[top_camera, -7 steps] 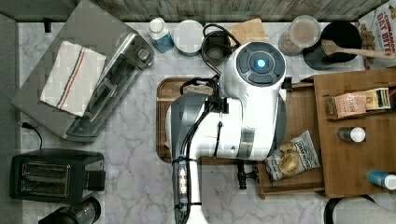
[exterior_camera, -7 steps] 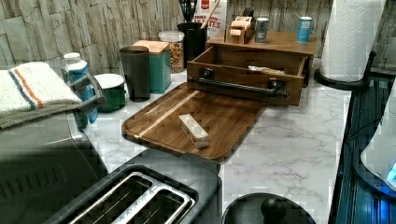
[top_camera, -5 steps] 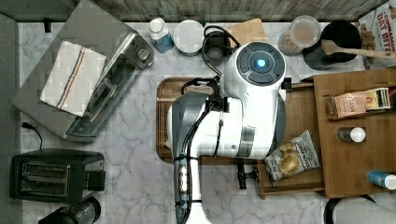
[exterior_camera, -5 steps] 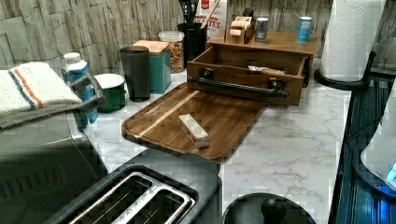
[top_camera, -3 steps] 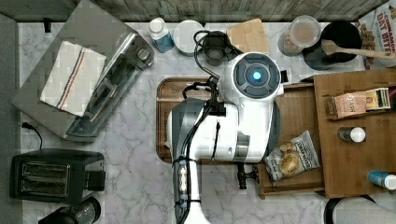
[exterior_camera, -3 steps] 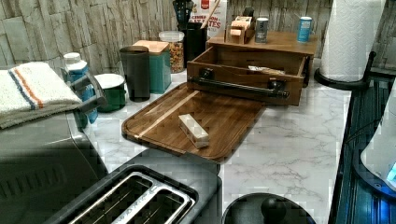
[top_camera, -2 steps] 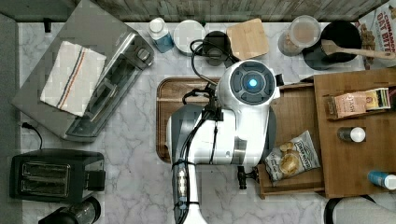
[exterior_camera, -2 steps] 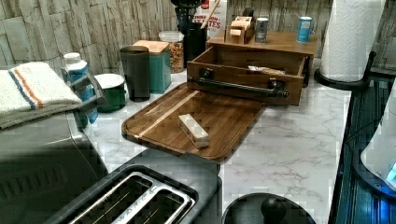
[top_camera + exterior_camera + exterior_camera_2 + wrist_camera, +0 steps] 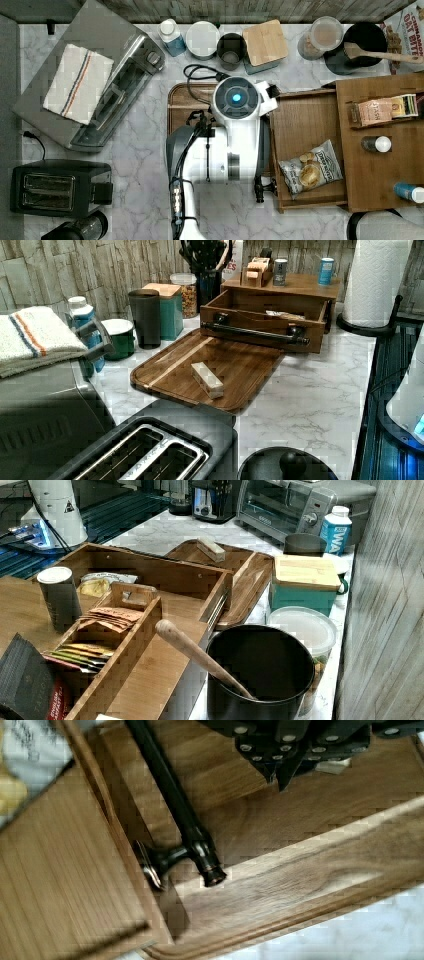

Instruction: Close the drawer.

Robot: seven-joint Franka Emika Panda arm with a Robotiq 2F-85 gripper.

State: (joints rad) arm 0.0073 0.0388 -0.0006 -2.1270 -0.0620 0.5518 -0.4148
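Observation:
The drawer (image 9: 306, 125) stands pulled out from under the wooden cabinet top (image 9: 385, 165), with a bag of chips (image 9: 310, 171) inside. Its black bar handle (image 9: 255, 333) runs across the front, facing the wooden tray (image 9: 215, 367). In the wrist view the handle (image 9: 175, 805) crosses the picture, its end knob over the tray (image 9: 310, 885). My gripper (image 9: 278, 774) hangs above the tray beside the handle, apart from it, fingers together and holding nothing. In the top view the arm (image 9: 235, 130) covers the tray and the handle's middle.
A small pale block (image 9: 207, 380) lies on the tray. Canisters and a mug (image 9: 230, 50) line the back wall. A toaster oven (image 9: 100, 85) and toaster (image 9: 55, 187) stand at the top view's left. Tea boxes and bottles (image 9: 375, 144) sit on the cabinet top.
The arm's wrist has swung toward the top view's left and lower edge, off the drawer's back corner and over the tray. The drawer has stayed in place.

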